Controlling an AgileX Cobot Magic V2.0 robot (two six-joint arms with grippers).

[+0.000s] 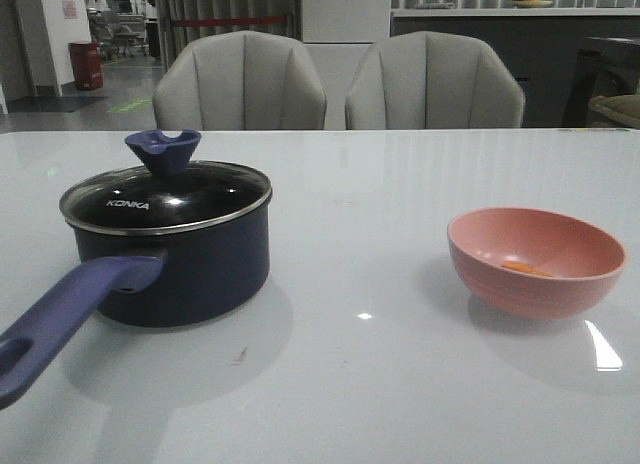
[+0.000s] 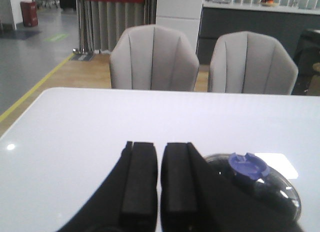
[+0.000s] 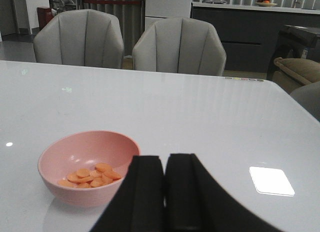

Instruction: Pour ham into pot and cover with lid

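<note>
ham (image 3: 90, 176) beside right fingers (image 3: 181, 192)

Glossy white table (image 1: 380, 384), glass metal-rimmed lid (image 1: 170, 199), matt pink bowl (image 1: 535, 284).

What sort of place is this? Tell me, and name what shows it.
Probably a showroom or office-like test space set up as a dining area, not a home kitchen: a large white table, two grey upholstered chairs behind it, and a red bin on an open hall floor with yellow line markings.
</note>
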